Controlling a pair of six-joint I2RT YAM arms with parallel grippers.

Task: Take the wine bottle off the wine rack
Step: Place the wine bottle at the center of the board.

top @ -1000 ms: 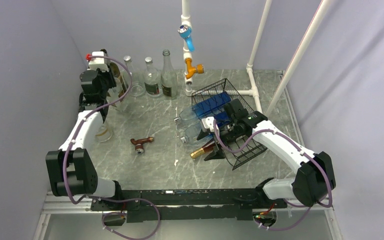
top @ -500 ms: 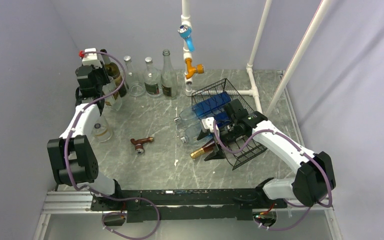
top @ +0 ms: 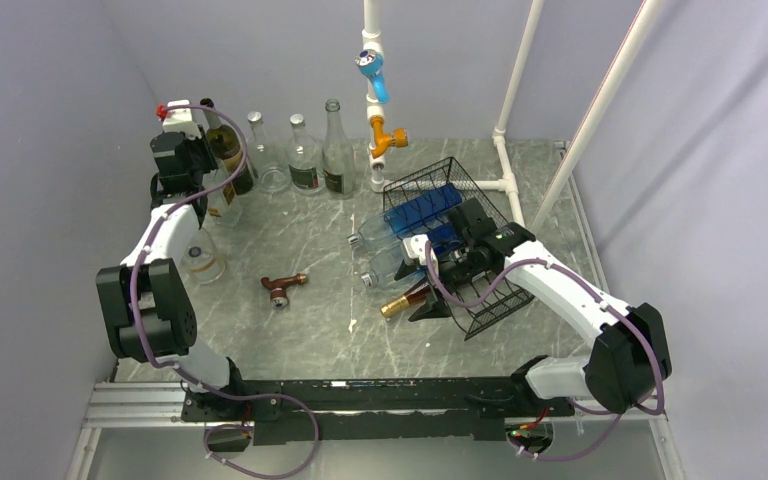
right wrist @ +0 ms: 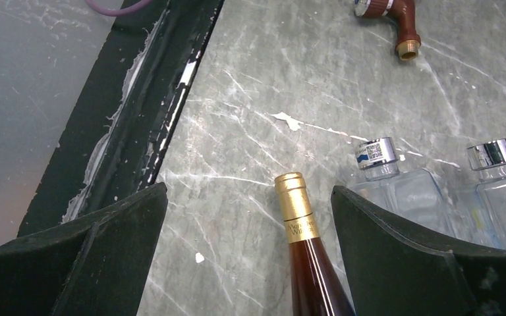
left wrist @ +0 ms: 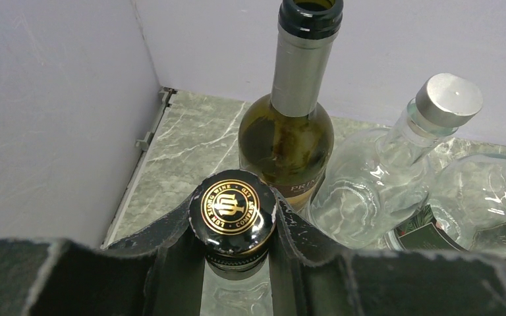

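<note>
Gold foil wraps the top of the wine bottle [right wrist: 301,243]. It lies on its side in the low front part of the wine rack [top: 500,300], with its neck sticking out over the table. Its long line runs from inside the rack out to the left and a little toward the arms, and the gold end points that way.

The right gripper [right wrist: 249,197] hangs over the neck with its jaws wide apart, one on each side, not touching. To do this well, I think it should go lower, sit in the middle of the neck, squeeze firmly, then pull along the bottle's own line. A sideways pull could bump the two clear bottles [right wrist: 395,191] beside it.

The left gripper [left wrist: 234,230] pinches a black-capped bottle [left wrist: 232,207] far away in the corner.
</note>
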